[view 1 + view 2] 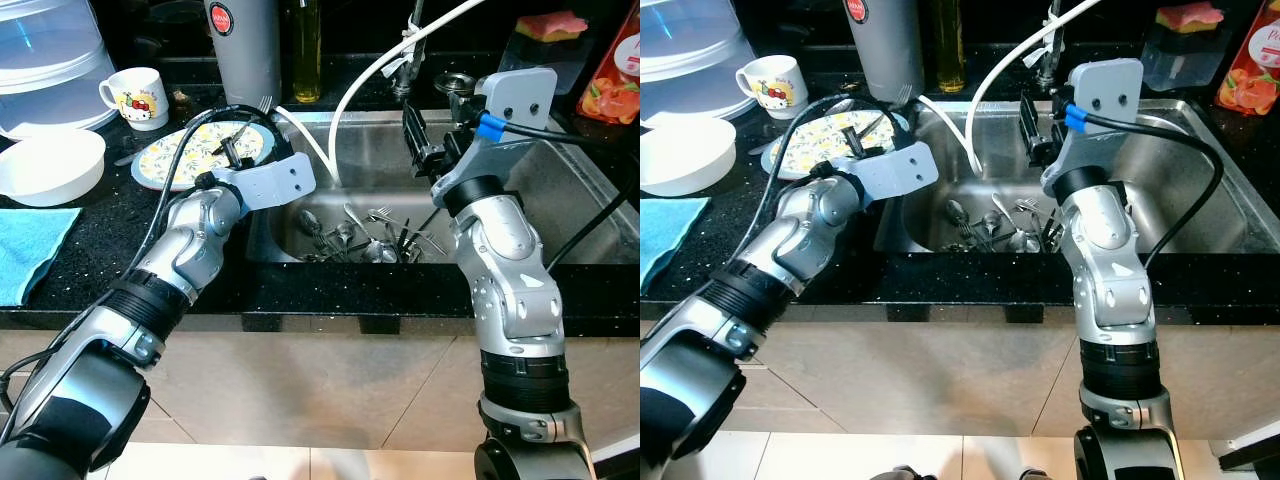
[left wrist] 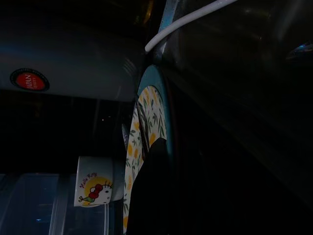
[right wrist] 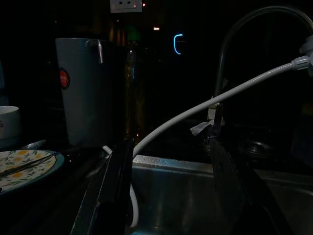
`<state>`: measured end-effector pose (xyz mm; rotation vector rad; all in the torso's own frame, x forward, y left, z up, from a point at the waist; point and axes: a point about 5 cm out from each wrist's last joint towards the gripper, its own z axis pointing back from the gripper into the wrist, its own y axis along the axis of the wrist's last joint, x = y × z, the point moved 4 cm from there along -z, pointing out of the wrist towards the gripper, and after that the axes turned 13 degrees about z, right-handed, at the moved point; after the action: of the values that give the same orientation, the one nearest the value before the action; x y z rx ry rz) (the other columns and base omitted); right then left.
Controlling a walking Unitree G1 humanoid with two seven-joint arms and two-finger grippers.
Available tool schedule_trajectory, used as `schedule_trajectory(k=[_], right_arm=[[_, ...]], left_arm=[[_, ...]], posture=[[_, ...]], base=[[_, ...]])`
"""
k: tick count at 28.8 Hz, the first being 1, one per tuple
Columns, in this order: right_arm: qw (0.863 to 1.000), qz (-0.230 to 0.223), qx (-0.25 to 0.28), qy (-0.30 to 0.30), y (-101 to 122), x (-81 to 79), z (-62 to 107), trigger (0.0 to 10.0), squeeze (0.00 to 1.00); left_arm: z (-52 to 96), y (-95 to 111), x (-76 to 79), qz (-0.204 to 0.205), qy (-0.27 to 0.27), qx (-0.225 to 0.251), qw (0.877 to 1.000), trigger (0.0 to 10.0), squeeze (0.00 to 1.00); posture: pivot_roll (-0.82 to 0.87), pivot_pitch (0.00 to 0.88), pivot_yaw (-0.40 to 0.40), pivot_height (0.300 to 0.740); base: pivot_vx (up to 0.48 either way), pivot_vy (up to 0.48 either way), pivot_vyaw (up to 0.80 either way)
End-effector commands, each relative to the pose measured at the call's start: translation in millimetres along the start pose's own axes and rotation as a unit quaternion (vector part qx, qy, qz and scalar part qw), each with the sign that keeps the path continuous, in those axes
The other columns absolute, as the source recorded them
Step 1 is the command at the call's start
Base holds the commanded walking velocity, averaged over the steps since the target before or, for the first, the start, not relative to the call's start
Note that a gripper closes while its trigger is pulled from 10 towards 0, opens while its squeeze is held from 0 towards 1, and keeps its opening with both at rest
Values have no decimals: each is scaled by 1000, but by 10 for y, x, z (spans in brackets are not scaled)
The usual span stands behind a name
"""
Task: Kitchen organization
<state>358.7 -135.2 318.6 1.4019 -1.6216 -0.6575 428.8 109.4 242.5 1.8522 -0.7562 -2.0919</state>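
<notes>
Cutlery (image 1: 365,238) lies in the sink (image 1: 560,190). Right gripper (image 1: 428,135) hovers above it, fingers spread. Left gripper (image 1: 232,150) rests over the floral plate (image 1: 165,160); finger state indiscernible.

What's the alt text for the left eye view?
Left gripper rests on a floral plate on the black counter; the right gripper, fingers apart, hovers over a steel sink holding loose cutlery. A white mug stands behind the plate.

Floral plate (image 1: 190,152) flat beside sink (image 1: 560,190)
</notes>
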Motion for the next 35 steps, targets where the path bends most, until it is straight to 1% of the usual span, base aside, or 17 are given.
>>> schedule_trajectory(k=[1,2,4,5,8,12,15,18,23,24,28,30,32,33,35], right_arm=[[1000,-2,7,6,25,-41,0,10000,0],[1000,-2,7,6,24,-38,2,10000,0],[1000,-2,6,6,23,-37,4,10000,0],[1000,-2,6,5,23,-37,3,10000,0],[1000,-2,6,5,22,-38,1,10000,0],[1000,-4,6,5,24,-45,-3,10000,0],[1000,-5,6,5,22,-49,-4,10000,0],[1000,-5,5,6,19,-51,-8,10000,0],[1000,-5,5,10,17,-62,-23,10000,0],[1000,-5,5,10,17,-62,-23,10000,0],[1000,-6,6,10,19,-60,-30,10000,0],[1000,-6,6,10,19,-60,-30,10000,0],[1000,-7,5,11,10,-66,-26,10000,0],[1000,-7,5,11,10,-66,-26,10000,0],[1000,-8,4,11,3,-71,-25,10000,0]], left_arm=[[8,-30,26,-15,-4,-1,1000,0,0],[10,-25,32,-18,-8,-2,1000,6431,0],[11,-21,37,-21,-11,-4,1000,6431,0],[13,-6,29,-21,-10,-2,1000,10000,0],[14,13,6,-19,-3,0,1000,10000,0],[12,39,-24,-21,20,2,1000,10000,0],[47,120,-23,-8,37,14,999,10000,0],[131,159,-49,11,64,22,998,10000,0],[285,168,-42,16,77,33,996,10000,0],[285,168,-42,16,77,33,996,10000,0],[476,155,-69,16,81,41,996,10000,0],[476,155,-69,16,81,41,996,10000,0],[560,144,-40,15,70,41,997,10000,0],[560,144,-40,15,70,41,997,10000,0],[619,144,2,17,60,41,997,10000,0]], posture=[[88,61,53,740],[88,61,53,740],[88,61,53,740],[88,63,53,740],[90,64,53,740],[92,69,55,740],[93,72,56,740],[96,83,51,740],[106,90,52,740],[106,90,52,740],[117,98,58,740],[117,98,58,740],[120,99,58,740],[120,99,58,740],[121,102,56,740]], base=[[0,0,0],[0,0,0],[0,0,0],[0,0,0],[0,0,0],[0,0,0],[0,0,0],[0,0,0],[0,0,0],[0,0,0],[0,0,0],[0,0,0],[0,0,0],[0,0,0],[0,0,0]])
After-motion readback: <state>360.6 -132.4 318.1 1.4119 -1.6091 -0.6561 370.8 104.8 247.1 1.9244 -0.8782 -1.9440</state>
